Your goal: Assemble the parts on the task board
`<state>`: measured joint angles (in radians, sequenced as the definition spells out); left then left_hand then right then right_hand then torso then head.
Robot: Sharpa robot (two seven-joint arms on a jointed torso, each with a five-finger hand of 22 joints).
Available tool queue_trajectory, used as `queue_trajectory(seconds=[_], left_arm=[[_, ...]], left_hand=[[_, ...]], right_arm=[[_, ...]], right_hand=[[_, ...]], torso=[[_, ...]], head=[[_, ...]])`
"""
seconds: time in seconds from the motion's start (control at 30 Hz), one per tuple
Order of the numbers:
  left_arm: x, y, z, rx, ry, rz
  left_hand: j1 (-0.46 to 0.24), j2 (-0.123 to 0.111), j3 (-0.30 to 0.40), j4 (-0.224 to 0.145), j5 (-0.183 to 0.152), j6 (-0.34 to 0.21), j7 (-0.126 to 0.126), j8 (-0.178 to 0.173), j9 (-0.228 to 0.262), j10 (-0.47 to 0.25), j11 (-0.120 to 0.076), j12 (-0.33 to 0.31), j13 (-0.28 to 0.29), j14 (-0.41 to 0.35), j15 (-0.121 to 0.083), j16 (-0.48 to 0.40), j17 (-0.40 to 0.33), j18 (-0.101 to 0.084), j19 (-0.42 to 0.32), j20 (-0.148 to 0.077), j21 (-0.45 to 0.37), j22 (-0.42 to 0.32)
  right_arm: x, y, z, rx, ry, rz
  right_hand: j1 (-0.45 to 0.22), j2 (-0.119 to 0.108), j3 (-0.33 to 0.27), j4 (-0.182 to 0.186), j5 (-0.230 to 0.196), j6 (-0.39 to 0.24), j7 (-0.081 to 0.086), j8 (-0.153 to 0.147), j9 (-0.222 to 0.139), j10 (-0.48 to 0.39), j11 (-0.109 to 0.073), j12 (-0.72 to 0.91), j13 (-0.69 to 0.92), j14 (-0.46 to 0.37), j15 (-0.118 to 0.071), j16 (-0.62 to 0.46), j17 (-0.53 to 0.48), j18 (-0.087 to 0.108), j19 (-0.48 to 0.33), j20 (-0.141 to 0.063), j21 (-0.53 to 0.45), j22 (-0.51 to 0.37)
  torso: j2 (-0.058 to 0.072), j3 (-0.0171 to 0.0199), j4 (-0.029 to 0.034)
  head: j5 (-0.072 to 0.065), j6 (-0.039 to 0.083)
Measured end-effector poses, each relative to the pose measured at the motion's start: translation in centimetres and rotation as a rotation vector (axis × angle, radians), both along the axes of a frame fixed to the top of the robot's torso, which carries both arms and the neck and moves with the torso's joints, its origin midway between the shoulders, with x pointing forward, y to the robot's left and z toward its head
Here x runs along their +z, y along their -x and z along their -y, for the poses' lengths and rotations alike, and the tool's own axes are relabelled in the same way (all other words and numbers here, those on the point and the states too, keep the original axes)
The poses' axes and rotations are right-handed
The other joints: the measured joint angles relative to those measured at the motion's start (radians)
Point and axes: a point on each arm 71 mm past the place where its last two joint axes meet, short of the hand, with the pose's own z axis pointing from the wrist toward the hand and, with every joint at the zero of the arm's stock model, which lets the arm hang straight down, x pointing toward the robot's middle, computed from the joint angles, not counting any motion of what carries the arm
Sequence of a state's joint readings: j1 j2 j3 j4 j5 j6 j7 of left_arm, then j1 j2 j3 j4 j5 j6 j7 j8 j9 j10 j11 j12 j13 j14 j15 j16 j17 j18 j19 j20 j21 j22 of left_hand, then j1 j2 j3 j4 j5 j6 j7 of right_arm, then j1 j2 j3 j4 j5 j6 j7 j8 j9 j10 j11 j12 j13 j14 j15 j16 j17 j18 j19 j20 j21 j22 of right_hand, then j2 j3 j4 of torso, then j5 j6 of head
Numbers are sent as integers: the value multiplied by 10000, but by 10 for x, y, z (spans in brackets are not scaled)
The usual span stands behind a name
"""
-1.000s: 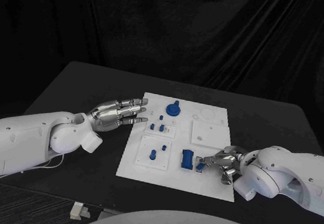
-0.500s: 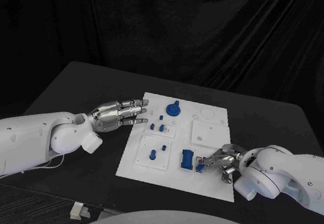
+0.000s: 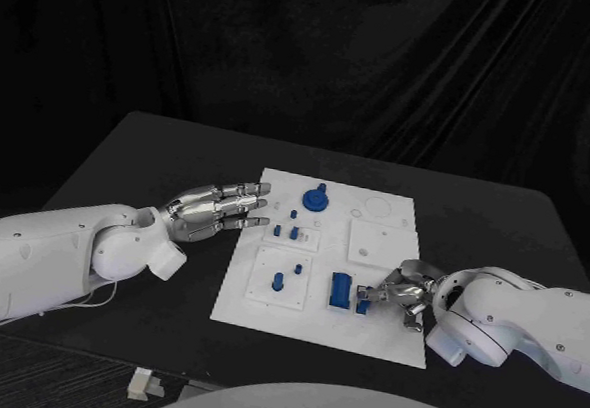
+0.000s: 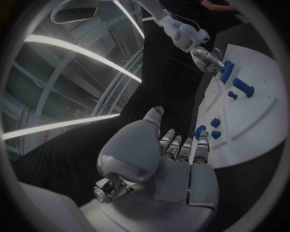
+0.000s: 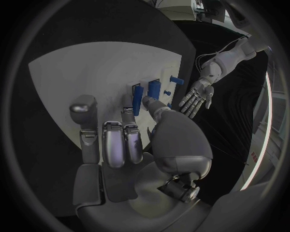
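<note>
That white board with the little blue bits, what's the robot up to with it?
It is fitting small blue parts onto the white task board. The right hand is at the board's near right side, fingers against a blue block beside a taller blue piece; whether it grips it is unclear. The left hand hovers open at the board's left edge, holding nothing.

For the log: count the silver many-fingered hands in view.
2: silver left hand beside the white task board's left edge; silver right hand over its near right part.
</note>
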<state>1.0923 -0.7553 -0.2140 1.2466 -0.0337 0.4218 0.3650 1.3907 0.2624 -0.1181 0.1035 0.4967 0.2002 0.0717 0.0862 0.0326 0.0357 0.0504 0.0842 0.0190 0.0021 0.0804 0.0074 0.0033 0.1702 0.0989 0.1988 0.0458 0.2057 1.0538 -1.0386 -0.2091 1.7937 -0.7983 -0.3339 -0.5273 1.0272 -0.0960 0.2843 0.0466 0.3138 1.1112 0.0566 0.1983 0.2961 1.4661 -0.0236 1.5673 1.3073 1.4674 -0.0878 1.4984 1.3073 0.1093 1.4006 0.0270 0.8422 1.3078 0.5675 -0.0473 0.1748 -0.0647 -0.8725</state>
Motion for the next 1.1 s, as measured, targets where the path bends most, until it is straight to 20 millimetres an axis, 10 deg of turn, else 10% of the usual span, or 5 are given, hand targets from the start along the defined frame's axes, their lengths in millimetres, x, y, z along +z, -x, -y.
queue_trajectory(seconds=[0.4, 0.5, 0.73, 0.93, 1.1], left_arm=[[-1, 1, 1, -57, -30, -67], [-2, 1, 0, -64, -43, -82], [-2, 1, 0, -81, -71, -118], [-3, 1, 0, -88, -91, -141], [-3, 1, 0, -98, -101, -155]], left_hand=[[0, 0, 0, 0, 0, 72, 72, 38, 17, 0, 0, 0, 0, 37, 37, 0, 0, 0, 0, 0, 0, 0], [0, 0, 0, 0, 0, 72, 72, 38, 17, 0, 0, 0, 0, 37, 37, 0, 0, -1, 0, 0, 0, 0], [-41, 41, 0, 0, 0, 71, 72, 38, 26, 0, 0, 0, 0, 37, 37, 0, 0, 0, 0, 0, 0, 1], [-41, 41, 0, 0, 0, 105, 105, 79, 26, 0, 0, 0, 0, 37, 37, 0, 0, 0, 0, 0, 30, 1], [-41, 41, 0, 0, 0, 108, 108, 84, 25, 0, 0, 0, 0, 37, 37, 0, 0, 0, 0, 0, 39, 1]], right_arm=[[1, -1, -1, 302, 168, 191], [1, -1, -2, 358, 185, 263], [3, -1, -3, 444, 127, 499], [4, -1, -3, 443, 99, 679], [5, -2, -2, 411, 104, 769]], right_hand=[[-312, 76, -1187, 610, -1581, -270, -87, 658, 547, -1, -1, 0, 0, -1, -1, 0, 0, -1, 0, 0, 0, -2], [-452, 110, -1527, 950, -1676, -341, -158, 1274, 1067, -11, -98, 0, 0, -32, -34, 0, 0, 1, -32, -39, 0, -2], [-288, 275, -2237, 1828, -1549, -1657, -400, 4090, 3954, 1, -326, 0, 0, -13, -168, 0, 0, -1, 55, -198, 0, -2], [-80, 330, -2356, 2034, -1406, -2223, -497, 5112, 5279, 1, -326, 0, 0, -13, -241, 41, 0, -1, 45, -257, 32, -3], [-124, 369, -2402, 2247, -1351, -2313, -516, 5403, 5723, 2, -398, 0, 0, -14, -240, 41, 0, 0, 57, -269, 51, -3]], torso=[[3, -2, 2], [7, -3, 6], [9, -3, 6], [12, -2, 5], [16, 0, 0]], head=[[27, 0], [26, 0], [29, 0], [30, 0], [48, 0]])
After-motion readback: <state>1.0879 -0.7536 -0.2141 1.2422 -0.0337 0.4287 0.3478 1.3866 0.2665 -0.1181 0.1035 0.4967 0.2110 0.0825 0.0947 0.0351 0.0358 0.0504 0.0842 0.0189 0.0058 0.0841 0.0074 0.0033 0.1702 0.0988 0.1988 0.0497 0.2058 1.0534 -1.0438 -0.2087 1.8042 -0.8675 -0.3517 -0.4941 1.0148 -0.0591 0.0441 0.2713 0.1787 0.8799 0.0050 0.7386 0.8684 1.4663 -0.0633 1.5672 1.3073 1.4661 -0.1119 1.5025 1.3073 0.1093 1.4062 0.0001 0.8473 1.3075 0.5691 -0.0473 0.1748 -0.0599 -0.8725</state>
